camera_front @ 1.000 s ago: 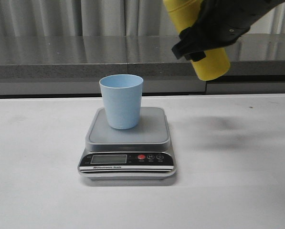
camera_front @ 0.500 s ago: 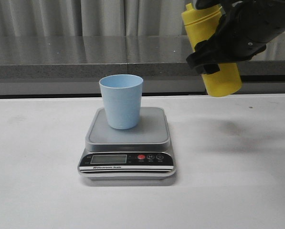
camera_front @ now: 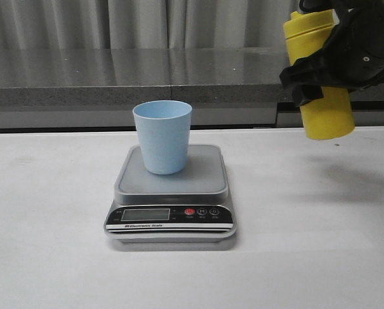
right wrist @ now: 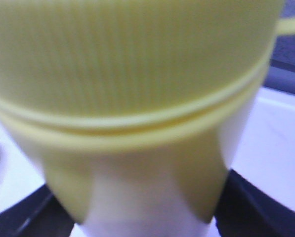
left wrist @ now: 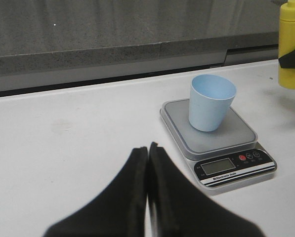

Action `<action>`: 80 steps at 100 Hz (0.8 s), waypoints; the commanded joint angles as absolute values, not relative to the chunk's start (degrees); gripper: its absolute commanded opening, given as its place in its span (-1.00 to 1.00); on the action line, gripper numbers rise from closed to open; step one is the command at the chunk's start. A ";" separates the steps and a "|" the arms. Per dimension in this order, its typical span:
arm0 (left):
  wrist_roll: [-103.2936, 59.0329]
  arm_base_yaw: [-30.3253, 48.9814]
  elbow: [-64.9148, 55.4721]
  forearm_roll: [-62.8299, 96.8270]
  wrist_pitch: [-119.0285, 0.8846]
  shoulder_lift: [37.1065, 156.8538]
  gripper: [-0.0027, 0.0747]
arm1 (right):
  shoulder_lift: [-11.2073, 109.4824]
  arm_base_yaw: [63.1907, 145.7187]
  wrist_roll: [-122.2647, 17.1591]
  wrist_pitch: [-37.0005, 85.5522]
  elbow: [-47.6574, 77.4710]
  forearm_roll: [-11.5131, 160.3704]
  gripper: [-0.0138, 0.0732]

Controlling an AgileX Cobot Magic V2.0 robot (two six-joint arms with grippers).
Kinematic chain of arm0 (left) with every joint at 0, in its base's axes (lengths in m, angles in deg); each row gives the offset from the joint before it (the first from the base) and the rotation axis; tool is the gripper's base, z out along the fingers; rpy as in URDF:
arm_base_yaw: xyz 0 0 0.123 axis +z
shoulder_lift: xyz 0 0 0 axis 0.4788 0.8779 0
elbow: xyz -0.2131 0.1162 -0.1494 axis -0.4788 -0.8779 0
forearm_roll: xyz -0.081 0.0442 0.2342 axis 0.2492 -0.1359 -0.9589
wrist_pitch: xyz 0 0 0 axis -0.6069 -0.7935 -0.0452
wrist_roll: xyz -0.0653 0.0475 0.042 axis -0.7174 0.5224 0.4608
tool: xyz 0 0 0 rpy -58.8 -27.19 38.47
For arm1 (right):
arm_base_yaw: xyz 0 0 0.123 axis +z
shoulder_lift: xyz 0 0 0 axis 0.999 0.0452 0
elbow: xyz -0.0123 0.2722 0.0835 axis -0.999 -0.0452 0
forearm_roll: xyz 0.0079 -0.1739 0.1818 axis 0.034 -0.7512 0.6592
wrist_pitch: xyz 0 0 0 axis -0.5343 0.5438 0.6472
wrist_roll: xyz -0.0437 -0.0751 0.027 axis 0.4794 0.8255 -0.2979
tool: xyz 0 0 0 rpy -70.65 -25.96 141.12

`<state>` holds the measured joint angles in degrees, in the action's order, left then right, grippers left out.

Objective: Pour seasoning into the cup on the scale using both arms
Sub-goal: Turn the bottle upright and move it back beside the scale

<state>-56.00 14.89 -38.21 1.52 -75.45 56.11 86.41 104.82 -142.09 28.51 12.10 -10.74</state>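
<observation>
Nearest to us in the left wrist view, our left gripper (left wrist: 147,153) is hanging well above the white table (camera_front: 56,257) with its two black fingers pressed together and nothing between them. It is sitting well apart from the scale (camera_front: 171,212), with a broad stretch of bare tabletop lying between them on our left side.

The scale is resting flat near the middle of the table, its black display strip facing the front edge. Open tabletop is running all round it, wide on both sides and narrower toward the front edge. The cup (camera_front: 163,136) is standing upright on the silver weighing plate, toward the plate's back half, its mouth open upward.

Farther back and to the right, our right gripper (camera_front: 336,67) is clamping the seasoning (camera_front: 320,77) round its middle and holding it in the air, clear of the table, tilted a little with its cap end toward the top. The bottle is hanging well to the right of the cup and higher than its rim. In the right wrist view the ribbed yellow cap is filling nearly everything, blurred.

Behind the table's far edge a grey ledge (camera_front: 114,84) is running across, with pale curtains (camera_front: 82,22) above it.
</observation>
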 commanded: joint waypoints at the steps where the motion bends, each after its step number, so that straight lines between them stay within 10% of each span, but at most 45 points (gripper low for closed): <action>1: -56.51 15.03 -36.72 2.48 -71.11 56.48 -0.98 | 83.09 103.92 -132.42 33.23 12.65 -3.64 -0.12; 80: -56.51 15.03 -36.72 2.48 -71.11 56.48 -0.98 | 82.61 95.01 -90.18 72.88 -7.79 38.88 -0.12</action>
